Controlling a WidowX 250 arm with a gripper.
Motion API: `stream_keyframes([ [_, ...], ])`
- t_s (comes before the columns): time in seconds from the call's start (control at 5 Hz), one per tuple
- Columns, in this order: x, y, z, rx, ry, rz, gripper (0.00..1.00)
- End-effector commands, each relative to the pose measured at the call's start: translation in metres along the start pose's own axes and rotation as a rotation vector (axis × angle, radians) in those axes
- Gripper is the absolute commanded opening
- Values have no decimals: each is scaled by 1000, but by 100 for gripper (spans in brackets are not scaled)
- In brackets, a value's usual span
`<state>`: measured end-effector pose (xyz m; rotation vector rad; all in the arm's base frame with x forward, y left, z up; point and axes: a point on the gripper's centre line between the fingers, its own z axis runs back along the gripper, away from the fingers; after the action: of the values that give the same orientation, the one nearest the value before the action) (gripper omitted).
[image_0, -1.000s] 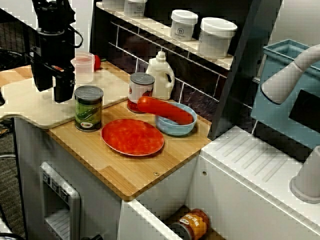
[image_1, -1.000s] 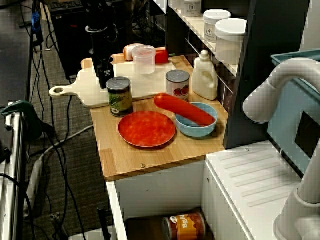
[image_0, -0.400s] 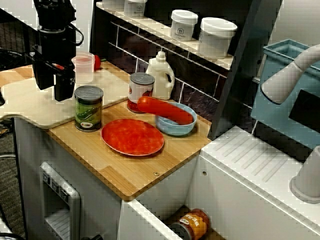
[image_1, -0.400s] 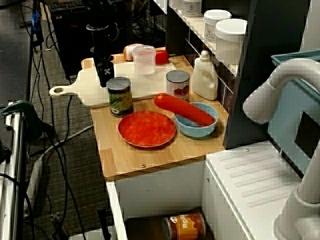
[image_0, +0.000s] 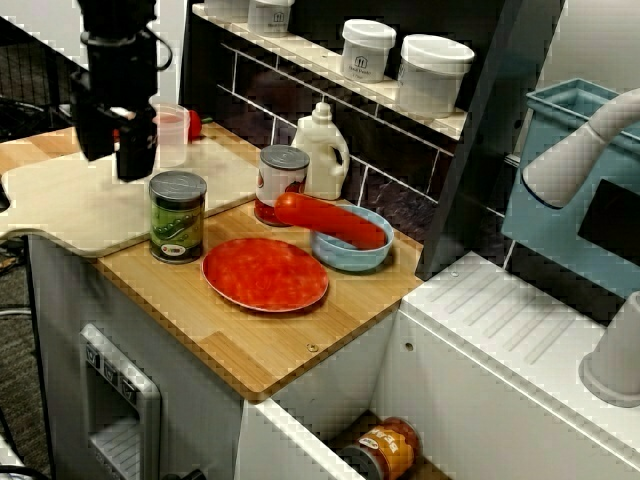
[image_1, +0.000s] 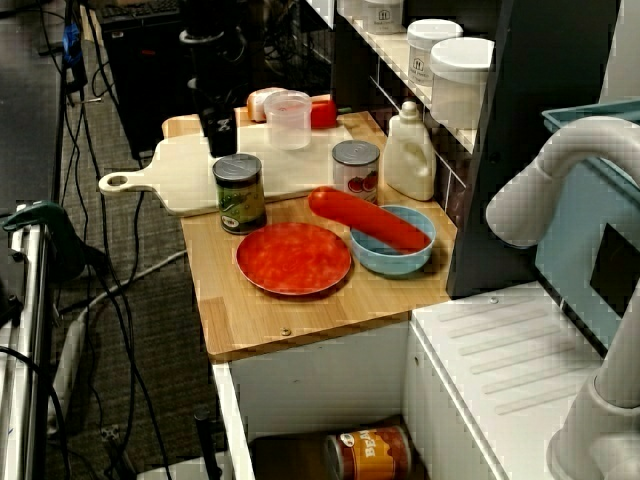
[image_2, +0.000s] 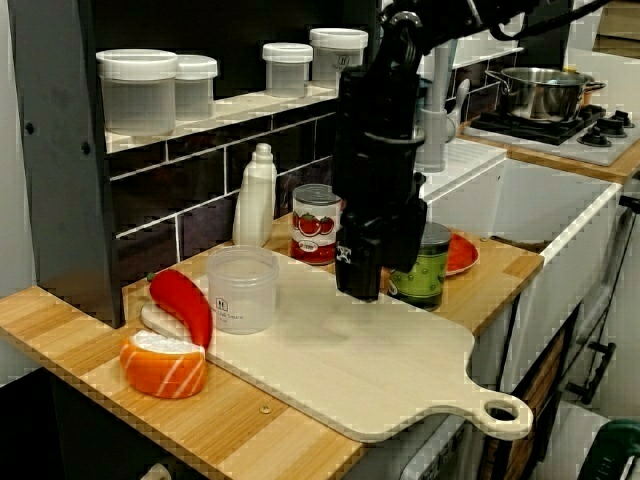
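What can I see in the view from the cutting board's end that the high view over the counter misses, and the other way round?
Only the view from the board's end shows the steel pot on the stove at the back. Only the high view shows the blue bowl with the red sausage across it, and the orange can lying down below the counter. Both show the gripper over the cutting board, the green can, the tomato can, the white bottle and the clear cup.

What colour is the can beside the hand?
Green label, grey lid; the can shows best in the counter-front view.
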<state>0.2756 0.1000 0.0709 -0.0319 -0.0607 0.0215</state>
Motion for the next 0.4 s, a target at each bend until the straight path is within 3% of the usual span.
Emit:
stream_keyframes([
  [0.0, 7, 5, 5, 22, -31, -28, 100],
  [0.2, 6, 5, 7, 26, -38, -40, 100],
])
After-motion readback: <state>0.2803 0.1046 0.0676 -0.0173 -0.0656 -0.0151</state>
